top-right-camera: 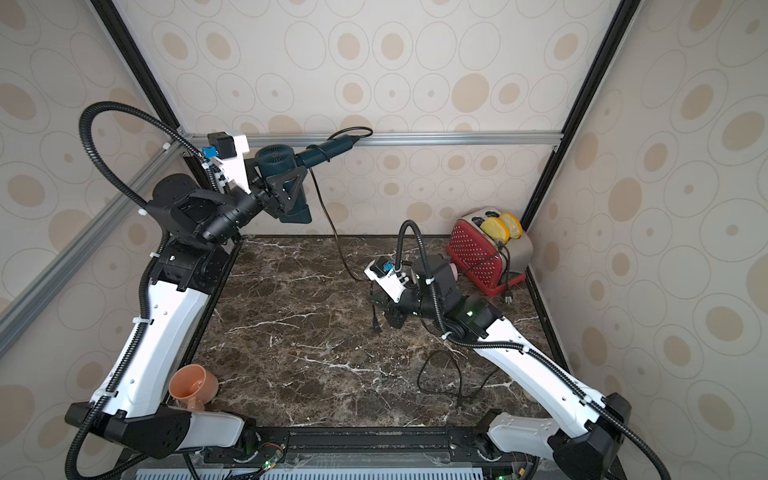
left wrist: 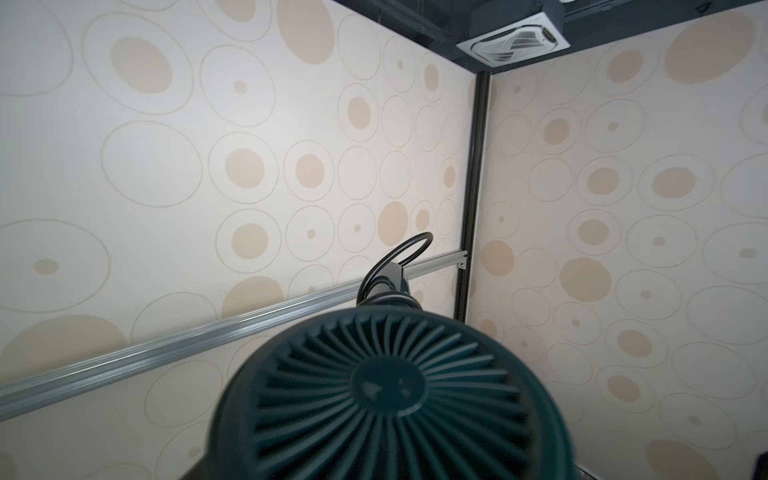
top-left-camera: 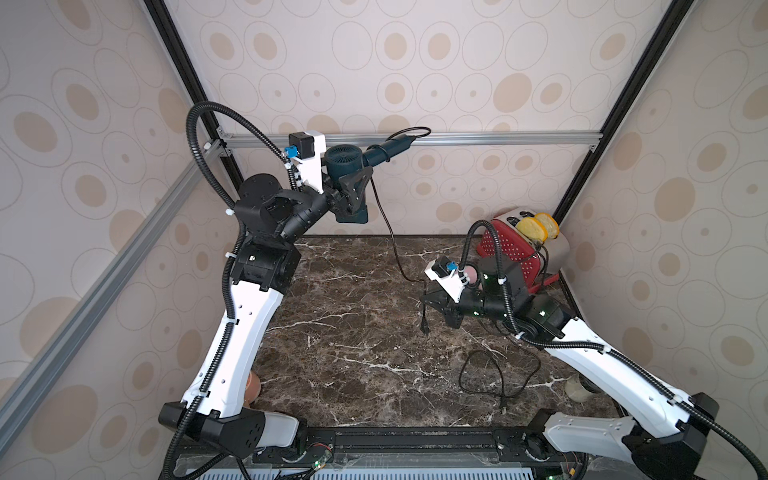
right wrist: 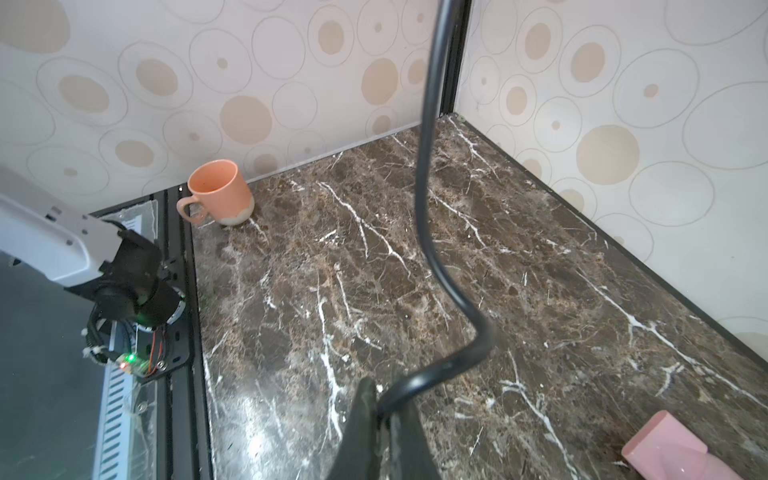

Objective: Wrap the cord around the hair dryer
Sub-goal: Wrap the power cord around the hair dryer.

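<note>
Twice at least, carry the thin black cord [top-left-camera: 390, 228] round the handle [top-left-camera: 386, 150] of the dark teal plastic hair dryer [top-left-camera: 344, 160], gripped by its barrel in the closed left pincer [top-left-camera: 353, 195], high over the brown marble table [top-left-camera: 353, 353]. Guide with right pincer [right wrist: 384, 419], nipped shut on cord near plug [top-left-camera: 424, 326]; avoid snagging.

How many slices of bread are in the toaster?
2. Both stand in the toaster at the far right corner: first slice toward the table's middle, second slice nearer the wall. None looks hidden.
</note>
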